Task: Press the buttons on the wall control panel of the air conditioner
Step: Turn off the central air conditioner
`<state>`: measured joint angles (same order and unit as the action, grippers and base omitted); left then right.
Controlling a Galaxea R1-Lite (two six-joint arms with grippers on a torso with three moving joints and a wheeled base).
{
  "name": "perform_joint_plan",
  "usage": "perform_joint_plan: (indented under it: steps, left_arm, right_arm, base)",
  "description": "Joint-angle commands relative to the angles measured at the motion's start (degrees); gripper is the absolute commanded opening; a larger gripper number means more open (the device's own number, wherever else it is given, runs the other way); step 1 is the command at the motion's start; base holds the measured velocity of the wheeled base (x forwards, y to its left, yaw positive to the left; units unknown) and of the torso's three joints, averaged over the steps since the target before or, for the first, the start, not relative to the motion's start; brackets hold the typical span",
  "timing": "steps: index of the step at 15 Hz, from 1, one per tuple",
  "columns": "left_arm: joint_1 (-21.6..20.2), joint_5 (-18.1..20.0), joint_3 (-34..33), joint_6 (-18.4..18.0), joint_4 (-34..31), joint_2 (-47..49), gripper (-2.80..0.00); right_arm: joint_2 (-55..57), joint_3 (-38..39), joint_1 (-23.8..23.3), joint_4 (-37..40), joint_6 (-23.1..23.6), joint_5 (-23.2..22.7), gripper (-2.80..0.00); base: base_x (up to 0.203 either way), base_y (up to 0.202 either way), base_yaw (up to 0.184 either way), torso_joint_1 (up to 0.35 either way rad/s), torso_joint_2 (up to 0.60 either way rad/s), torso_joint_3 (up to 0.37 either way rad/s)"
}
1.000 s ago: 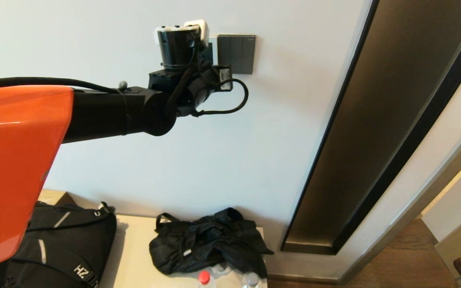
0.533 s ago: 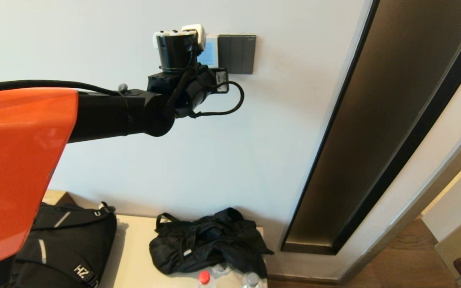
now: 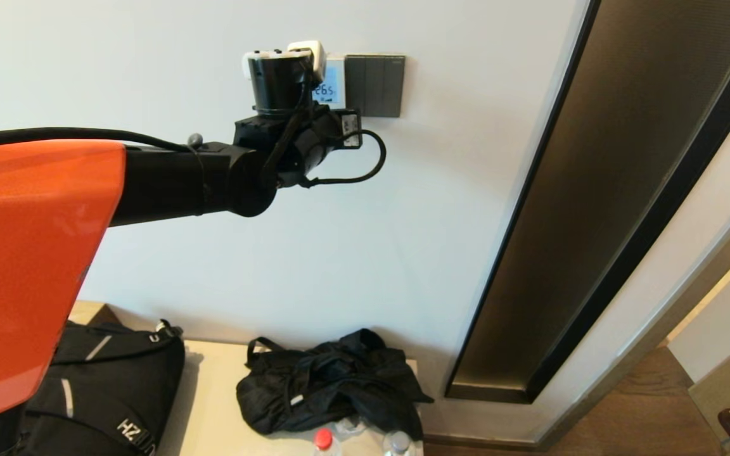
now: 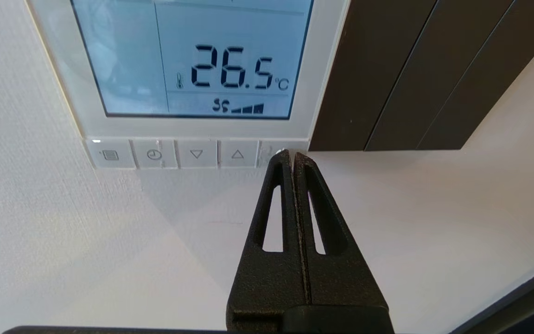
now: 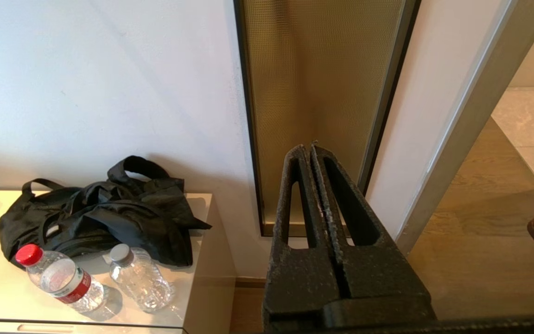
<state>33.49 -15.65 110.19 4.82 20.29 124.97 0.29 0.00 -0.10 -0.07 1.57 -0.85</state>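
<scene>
The white air conditioner control panel [image 4: 193, 127] hangs on the wall, its lit screen [image 4: 188, 60] reading 26.5 °C. A row of small buttons [image 4: 196, 154] runs along its lower edge. My left gripper [image 4: 291, 154] is shut and empty, its tips at the button at the end of the row beside the dark switch plate. In the head view the left arm's wrist [image 3: 279, 79] covers most of the panel [image 3: 330, 88]. My right gripper [image 5: 307, 149] is shut and empty, held low, away from the panel.
A dark grey switch plate [image 3: 374, 85] sits right beside the panel. A tall bronze wall panel [image 3: 599, 209] stands to the right. Below, a low cabinet [image 3: 213, 405] holds black bags [image 3: 330, 380] and two water bottles [image 5: 58, 278].
The panel's screen has lit up and now shows 26.5 °C. The left arm shifted slightly left and back from the wall, and is still moving slowly.
</scene>
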Motion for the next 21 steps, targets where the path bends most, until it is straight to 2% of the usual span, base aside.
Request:
perform_joint_plan:
  steps: [1,21]
  left_arm:
    - [0.09,-0.26,-0.06,0.02,0.28,-1.13,-2.80]
    - [0.44,0.01,-0.15,0.11,0.24,0.50,-2.80]
  right_arm:
    - [-0.03,0.00,0.01,-0.01,0.10,-0.03,-2.80]
    - [-0.03,0.00,0.01,-0.01,0.01,-0.03,-2.80]
  base:
    - [0.000,0.000,0.000,0.000,0.00,0.000]
    - [0.000,0.000,0.000,0.000,0.00,0.000]
